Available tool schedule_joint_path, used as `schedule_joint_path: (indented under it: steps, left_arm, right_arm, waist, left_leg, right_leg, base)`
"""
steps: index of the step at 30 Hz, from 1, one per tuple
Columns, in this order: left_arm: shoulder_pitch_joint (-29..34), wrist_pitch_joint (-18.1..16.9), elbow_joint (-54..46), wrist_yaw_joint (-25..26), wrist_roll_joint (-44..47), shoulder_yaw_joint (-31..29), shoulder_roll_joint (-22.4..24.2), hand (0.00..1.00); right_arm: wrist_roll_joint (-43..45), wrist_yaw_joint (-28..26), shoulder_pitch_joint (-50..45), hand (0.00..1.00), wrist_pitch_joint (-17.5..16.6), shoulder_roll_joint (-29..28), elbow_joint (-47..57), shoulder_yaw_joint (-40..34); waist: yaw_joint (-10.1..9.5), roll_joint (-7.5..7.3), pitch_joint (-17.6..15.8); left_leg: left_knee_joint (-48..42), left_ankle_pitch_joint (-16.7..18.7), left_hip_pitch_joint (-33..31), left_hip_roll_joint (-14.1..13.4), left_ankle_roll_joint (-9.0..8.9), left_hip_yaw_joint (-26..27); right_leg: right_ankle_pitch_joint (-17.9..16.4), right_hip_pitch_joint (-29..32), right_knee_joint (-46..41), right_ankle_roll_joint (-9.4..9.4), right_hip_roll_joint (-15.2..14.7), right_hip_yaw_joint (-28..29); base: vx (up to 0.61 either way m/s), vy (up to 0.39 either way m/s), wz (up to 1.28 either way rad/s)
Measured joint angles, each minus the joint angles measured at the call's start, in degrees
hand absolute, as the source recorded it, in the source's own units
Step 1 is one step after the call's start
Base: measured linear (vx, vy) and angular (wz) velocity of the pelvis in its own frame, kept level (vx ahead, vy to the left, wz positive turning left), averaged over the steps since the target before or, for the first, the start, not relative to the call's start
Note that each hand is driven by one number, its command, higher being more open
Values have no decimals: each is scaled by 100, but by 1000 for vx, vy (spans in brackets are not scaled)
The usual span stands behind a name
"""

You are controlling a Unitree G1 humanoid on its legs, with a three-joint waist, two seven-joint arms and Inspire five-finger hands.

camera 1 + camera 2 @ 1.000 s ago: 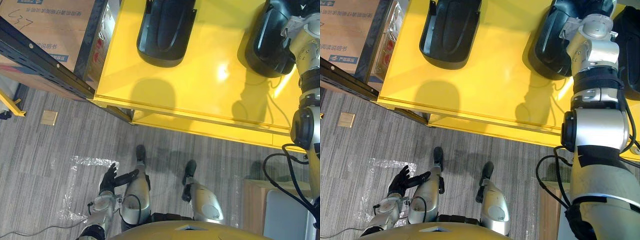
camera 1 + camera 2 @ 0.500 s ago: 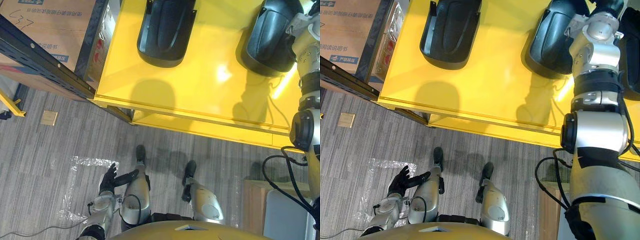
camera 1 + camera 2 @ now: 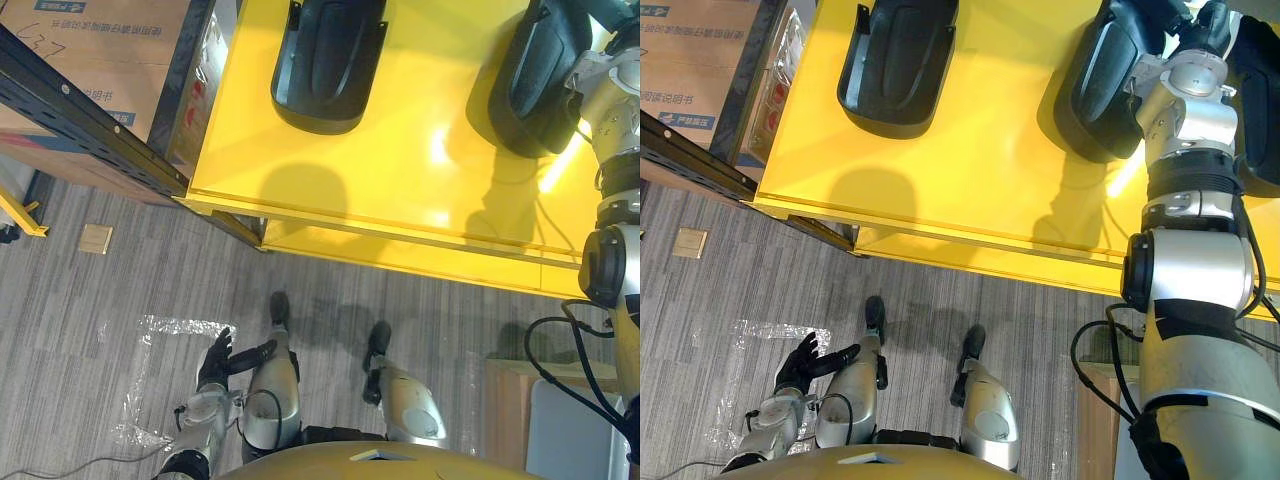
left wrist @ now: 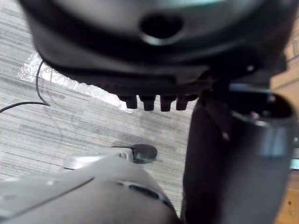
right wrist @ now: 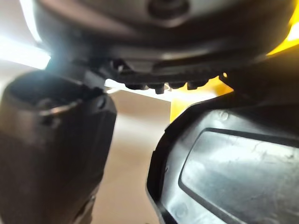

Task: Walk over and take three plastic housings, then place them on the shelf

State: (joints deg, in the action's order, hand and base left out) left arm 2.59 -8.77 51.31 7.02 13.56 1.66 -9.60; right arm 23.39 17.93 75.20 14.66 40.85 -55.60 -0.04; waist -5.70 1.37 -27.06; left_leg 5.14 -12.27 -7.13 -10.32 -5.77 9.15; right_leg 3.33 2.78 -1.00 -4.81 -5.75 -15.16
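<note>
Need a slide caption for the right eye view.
Right hand by a black plastic housing on the yellow table; another black housing lies apart; left hand hangs open.

Left housing [image 3: 328, 62] and right housing [image 3: 530, 80] lie on the table [image 3: 380, 190] right of a rack [image 3: 80, 110].

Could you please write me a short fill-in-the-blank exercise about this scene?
1. The black housings lie on a ___ table.
2. The left hand hangs low over the carpet, holding ___.
3. The right hand is raised over the ___.
4. Left of the table, a dark rack holds cardboard ___.
Missing words: yellow; nothing; table; boxes.
</note>
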Motion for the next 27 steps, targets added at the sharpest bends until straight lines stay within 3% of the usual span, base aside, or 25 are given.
schedule_joint_path:
  steps: [16, 24, 27]
  left_arm:
    - [-3, 0, 44, -6, -9, -30, -63, 100]
    - [-3, 0, 43, -6, -27, -48, -58, 100]
    - [-3, -3, 43, -6, -39, -55, -54, 100]
  right_arm:
    - [-61, -1091, -1, 100, -247, 6, -18, 455]
    - [-285, -1201, -7, 100, -317, 6, -18, 526]
    - [-455, -1034, -16, 100, -533, 6, -19, 534]
  waist:
    - [85, -109, 11]
    - [88, -109, 11]
    - [87, -109, 11]
  left_leg:
    - [-14, -10, -3, -15, -4, -7]
    - [-14, -10, -2, -15, -4, -10]
    - [-15, -11, -2, -15, -3, -10]
  right_leg:
    - [2, -2, 0, 2, 14, -5]
    - [3, -6, 2, 3, 14, -7]
    - [3, -8, 4, 2, 14, -9]
  base:
    - [0, 0, 0]
    - [0, 0, 0]
    - [0, 0, 0]
